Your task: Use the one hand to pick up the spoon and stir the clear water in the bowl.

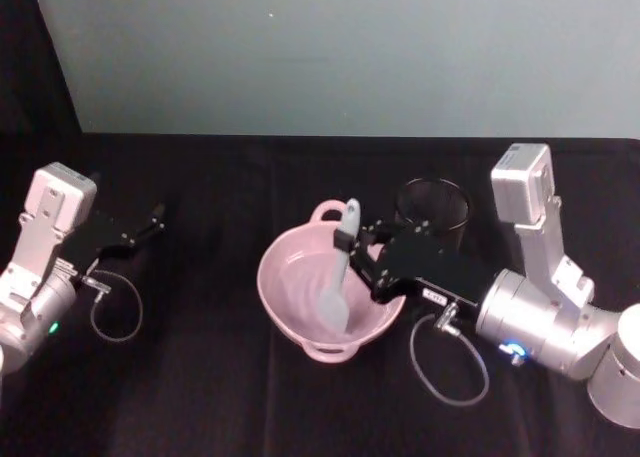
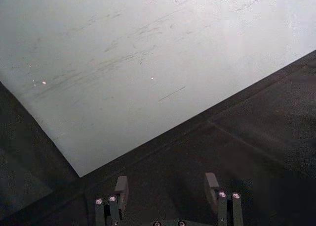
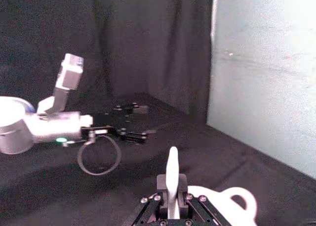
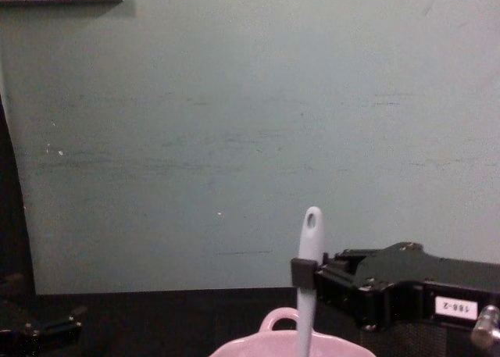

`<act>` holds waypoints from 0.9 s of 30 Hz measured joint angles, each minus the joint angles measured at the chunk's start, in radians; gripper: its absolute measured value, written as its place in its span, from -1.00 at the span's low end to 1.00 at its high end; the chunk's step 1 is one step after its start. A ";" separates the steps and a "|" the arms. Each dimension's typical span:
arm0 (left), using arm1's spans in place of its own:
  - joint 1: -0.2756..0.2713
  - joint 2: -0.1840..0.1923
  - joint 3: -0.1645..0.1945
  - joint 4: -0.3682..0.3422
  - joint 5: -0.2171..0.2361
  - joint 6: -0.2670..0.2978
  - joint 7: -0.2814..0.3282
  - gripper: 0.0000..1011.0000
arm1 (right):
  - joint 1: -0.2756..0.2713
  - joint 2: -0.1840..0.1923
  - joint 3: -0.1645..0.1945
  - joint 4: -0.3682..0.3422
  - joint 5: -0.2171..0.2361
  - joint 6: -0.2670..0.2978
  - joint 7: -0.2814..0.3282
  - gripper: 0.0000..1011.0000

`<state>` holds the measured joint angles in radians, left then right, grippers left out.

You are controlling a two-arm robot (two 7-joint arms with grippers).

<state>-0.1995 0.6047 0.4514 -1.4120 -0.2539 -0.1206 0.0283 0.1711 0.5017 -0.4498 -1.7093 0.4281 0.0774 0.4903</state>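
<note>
Right gripper [image 1: 352, 243] clamped on spoon [image 1: 338, 282] handle, blade down in bowl [image 1: 278, 295].
We see the bowl mid-scene, just near-left of a mesh cup [image 1: 433, 207]; left gripper [image 1: 148, 223] hangs at left, jaws apart.

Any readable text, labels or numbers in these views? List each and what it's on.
"186-2", digits not fully certain: white label on the right end effector, which grips the spoon, chest view.
Same label in the head view: too small to read.
Left end effector, parked at the left: no text seen.
Bowl and mesh cup: no text seen.
</note>
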 joint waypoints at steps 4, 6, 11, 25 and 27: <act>0.000 0.000 0.000 0.000 0.000 0.000 0.000 1.00 | 0.003 -0.023 -0.024 0.012 0.006 -0.010 0.005 -0.78; 0.000 0.000 0.000 0.000 0.000 0.000 0.000 1.00 | 0.011 -0.035 -0.033 0.026 0.000 -0.021 0.004 -0.78; 0.000 0.000 0.000 0.000 0.000 0.000 0.000 1.00 | 0.038 -0.077 -0.056 0.078 -0.034 -0.070 -0.009 -0.78; 0.000 0.000 0.000 0.000 0.000 0.000 0.000 1.00 | 0.119 -0.201 -0.070 0.243 -0.204 -0.193 -0.114 -0.78; 0.000 0.000 0.000 0.000 0.000 0.000 0.000 1.00 | 0.124 -0.207 -0.059 0.256 -0.220 -0.199 -0.130 -0.78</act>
<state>-0.1995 0.6047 0.4514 -1.4120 -0.2539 -0.1205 0.0283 0.2947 0.2942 -0.5091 -1.4532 0.2082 -0.1214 0.3598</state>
